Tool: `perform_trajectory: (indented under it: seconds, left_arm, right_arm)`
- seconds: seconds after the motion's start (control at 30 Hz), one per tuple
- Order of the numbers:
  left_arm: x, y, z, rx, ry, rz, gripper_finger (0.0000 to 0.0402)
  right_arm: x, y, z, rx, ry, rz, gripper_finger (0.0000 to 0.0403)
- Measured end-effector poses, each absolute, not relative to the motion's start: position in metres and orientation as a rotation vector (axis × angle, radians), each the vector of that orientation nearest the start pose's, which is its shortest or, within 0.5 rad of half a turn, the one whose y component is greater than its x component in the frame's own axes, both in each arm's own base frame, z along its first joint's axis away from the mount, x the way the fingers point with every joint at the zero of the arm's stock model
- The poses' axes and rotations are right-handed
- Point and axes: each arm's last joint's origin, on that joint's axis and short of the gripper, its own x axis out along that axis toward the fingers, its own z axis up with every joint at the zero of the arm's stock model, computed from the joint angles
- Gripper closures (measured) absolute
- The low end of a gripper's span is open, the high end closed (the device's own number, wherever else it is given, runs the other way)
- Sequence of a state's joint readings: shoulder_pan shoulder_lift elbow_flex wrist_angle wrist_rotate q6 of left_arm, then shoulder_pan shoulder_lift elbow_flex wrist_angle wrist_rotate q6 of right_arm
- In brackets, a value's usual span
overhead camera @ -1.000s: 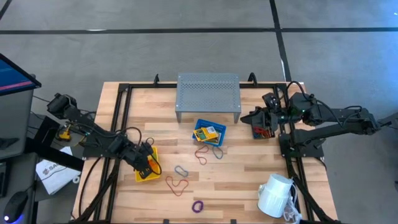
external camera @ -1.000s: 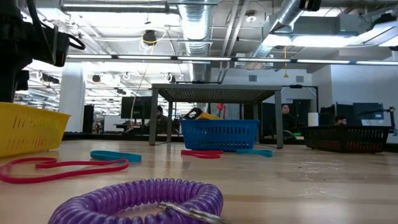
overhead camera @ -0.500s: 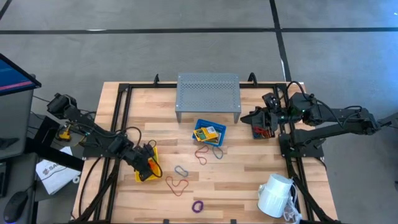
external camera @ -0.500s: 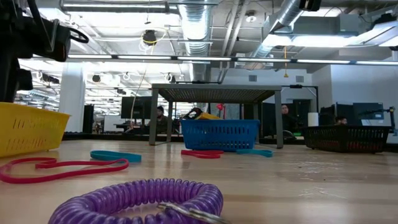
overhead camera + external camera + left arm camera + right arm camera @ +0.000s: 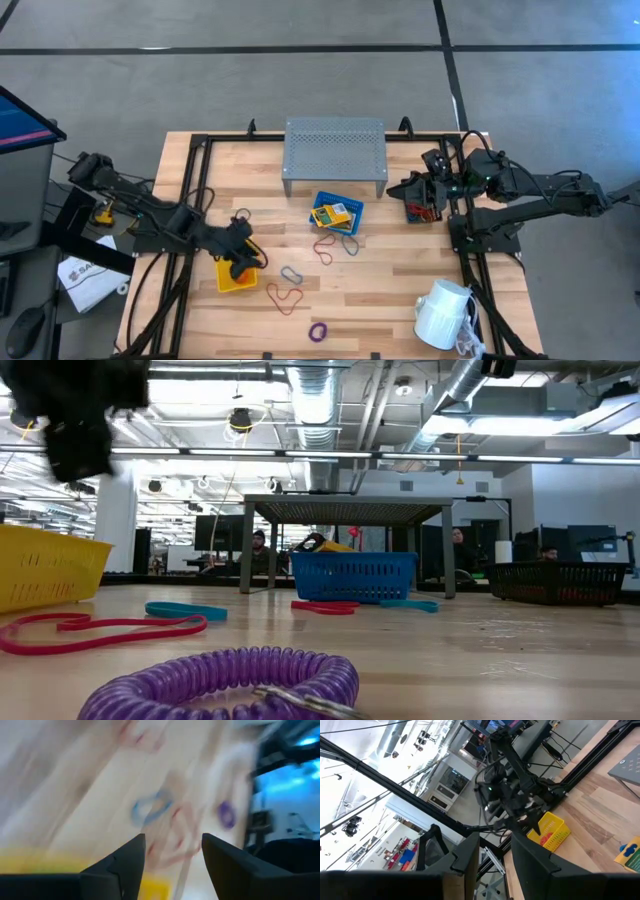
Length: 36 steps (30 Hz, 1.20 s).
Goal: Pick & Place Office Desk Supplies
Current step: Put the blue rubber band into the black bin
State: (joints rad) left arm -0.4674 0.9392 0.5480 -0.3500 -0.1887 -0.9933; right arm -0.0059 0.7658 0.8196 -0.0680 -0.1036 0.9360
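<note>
High view, left claw (image 5: 243, 258) lifted off yellow bin (image 5: 236, 279), now open

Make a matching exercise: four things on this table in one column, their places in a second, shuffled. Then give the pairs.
Things
1. yellow bin
2. blue bin
3. white mug
4. purple coil loop

Places
A. front edge of the table, near the middle
B. right front corner
C. just in front of the grey riser
D. under the left gripper

Pairs: 1-D, 2-C, 3-B, 4-A
</note>
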Motion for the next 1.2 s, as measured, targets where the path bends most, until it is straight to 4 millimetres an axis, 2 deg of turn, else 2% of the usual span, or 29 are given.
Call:
perform_trajectory:
  seconds: [0.1,0.2,0.43,0.8,1.03,1.2]
  left_arm:
    - [0.179,-0.080,0.224,-0.563,0.614,-0.012,0.0221]
    - [0.193,-0.083,0.224,-0.402,0.551,-0.107,0.0230]
    - [0.223,-0.084,0.188,-0.262,0.762,-0.258,0.0236]
    - [0.261,-0.092,0.161,0.002,0.882,-0.361,0.0228]
    - [0.269,-0.094,0.135,0.126,1.026,-0.400,0.0211]
    - [0.272,-0.091,0.129,0.175,1.036,-0.327,0.0196]
  right_arm:
    - [0.168,0.002,0.358,0.936,0.059,0.084,0.0291]
    - [0.168,0.002,0.358,0.936,0.059,0.084,0.0291]
    - [0.168,0.002,0.358,0.936,0.059,0.084,0.0291]
    - [0.167,0.009,0.358,0.935,0.082,0.118,0.0291]
    - [0.167,0.012,0.358,0.941,0.093,0.137,0.0291]
    - [0.167,0.014,0.358,0.941,0.099,0.149,0.0291]
